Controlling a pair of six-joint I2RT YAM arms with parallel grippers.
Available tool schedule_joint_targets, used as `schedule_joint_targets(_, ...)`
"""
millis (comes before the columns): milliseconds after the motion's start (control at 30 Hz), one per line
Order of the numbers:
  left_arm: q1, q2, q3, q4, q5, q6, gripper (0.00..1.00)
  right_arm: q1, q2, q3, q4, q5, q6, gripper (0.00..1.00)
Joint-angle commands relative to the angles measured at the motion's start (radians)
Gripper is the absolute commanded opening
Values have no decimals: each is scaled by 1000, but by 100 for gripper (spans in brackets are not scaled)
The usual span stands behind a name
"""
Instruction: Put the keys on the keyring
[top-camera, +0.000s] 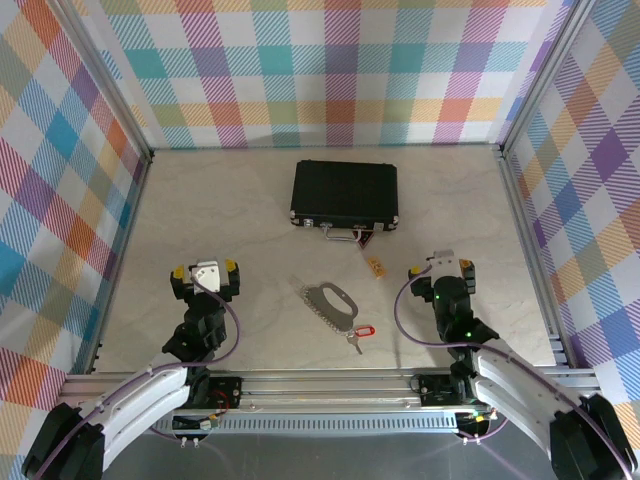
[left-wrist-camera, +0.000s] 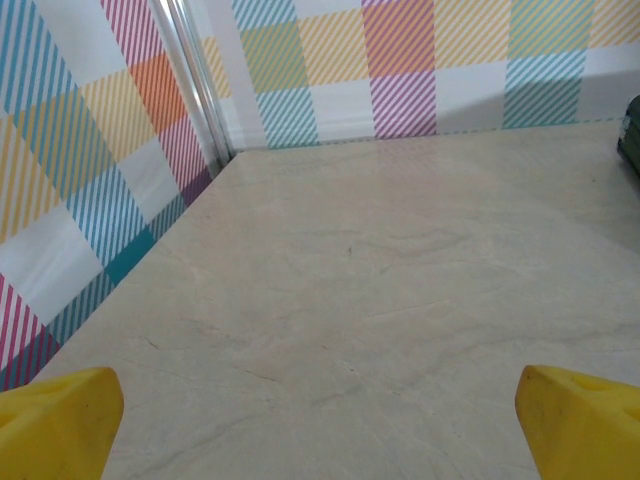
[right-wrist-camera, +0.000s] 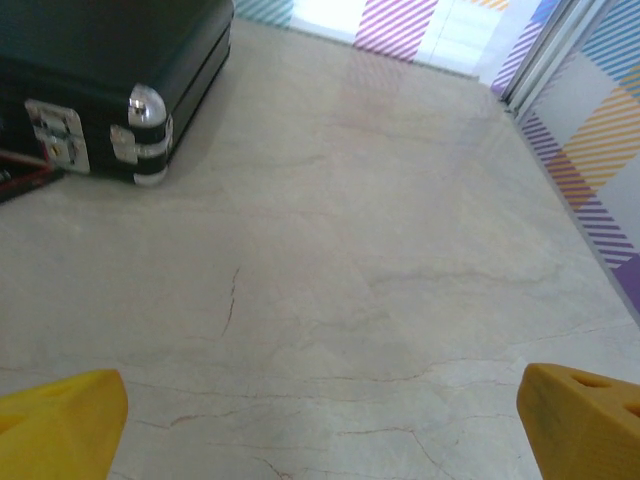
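Right wrist view: black case (right-wrist-camera: 110, 70) cut off, ahead-left of empty, wide-open right end effector (right-wrist-camera: 320, 425); left end effector (left-wrist-camera: 320, 425) likewise. One key (top-camera: 358, 332), one keyring (top-camera: 330, 300) between them.

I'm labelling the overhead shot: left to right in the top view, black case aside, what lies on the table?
In order: left gripper → flat grey metal oval keyring → small silver key with red plastic tag → small yellow-orange tag → right gripper.

text: none legible | labels: none | numbers: none | signs: none
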Motion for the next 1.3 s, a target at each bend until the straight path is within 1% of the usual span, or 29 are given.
schedule_joint_targets(0,61,72,-1,137,94,-46,100,-21,112,48,167,-39,-41,99)
schedule_joint_targets(167,137,231,35,231,158,-78,100,-72,311,106,289,-105,-66,99)
schedule_joint_targets(300,168,335,69,279,188,-88,100,-101,403,141,359,-150,-70,99)
schedule_joint_targets(433,188,442,118,307,193,-92,100,-145,489,143,502,-194,-67,99)
schedule_joint_targets(567,198,568,119,477,222,-97,100,-181,533,172,520,-221,-28,99)
schedule_joint_targets(633,200,622,130,527,232,-92,100,-201,550,191,505,-227,-8,99)
schedule_joint_targets(733,202,648,174,481,240,-69,100,-227,567,206,505,-241,1,99)
schedule_joint_targets(900,208,673,183,495,258,-45,100,-236,574,192,548,-245,1,99)
schedule_joint_targets(1000,211,693,199,497,263,-31,100,-250,589,207,539,-236,1,99)
schedule_joint_targets(1033,212,699,205,495,264,-28,100,-255,595,218,528,-234,36,99)
schedule_joint_targets(1067,211,704,208,495,264,-24,100,-259,611,224,535,-232,31,99)
schedule_joint_targets(1100,212,711,211,496,265,-21,100,-265,643,209,606,-226,26,99)
schedule_joint_targets(1167,213,733,217,510,264,-13,100,-277,709,187,722,-153,56,99)
schedule_joint_targets(1200,213,751,220,527,264,-8,100,-285,719,187,745,-159,57,99)
schedule_joint_targets(1267,214,787,219,568,261,1,100,-295,698,199,675,-197,70,99)
